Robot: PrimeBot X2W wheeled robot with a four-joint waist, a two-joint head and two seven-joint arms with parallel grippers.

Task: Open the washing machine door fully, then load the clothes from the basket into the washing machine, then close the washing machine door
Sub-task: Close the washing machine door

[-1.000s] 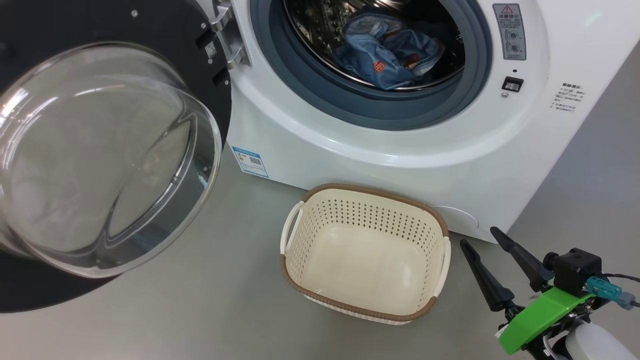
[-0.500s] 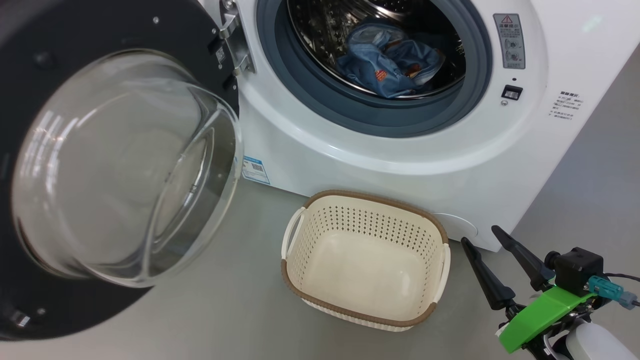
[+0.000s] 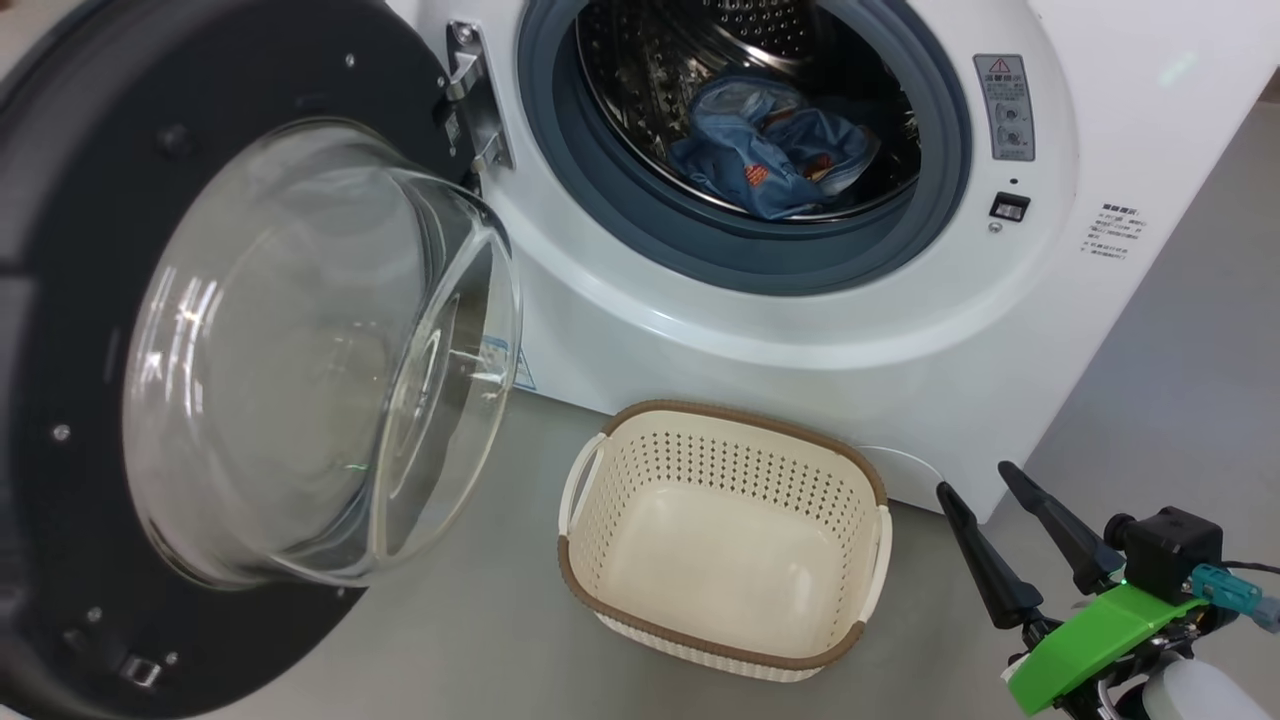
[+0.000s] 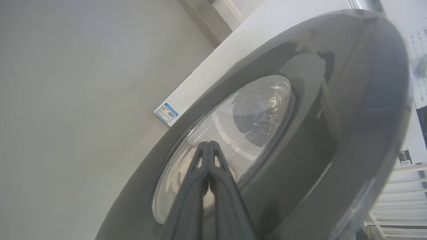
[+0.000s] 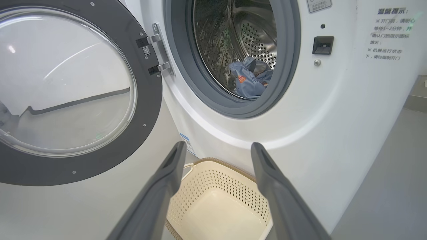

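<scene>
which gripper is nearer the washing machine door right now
Left. The left gripper, shut, points close at the outer glass of the washing machine door. The right gripper, open, sits well off to the robot's right, past the basket.

Right gripper (image 3: pixel 975 482) stands low at the near right, its two long dark fingers angled up and to the left, jaws wide apart with nothing between them. Green wrist bracket (image 3: pixel 1100 635) and pale forearm (image 3: pixel 1200 695) sit behind it. Left gripper (image 4: pixel 209 146): jaws pressed together tip to tip, holding nothing.
</scene>
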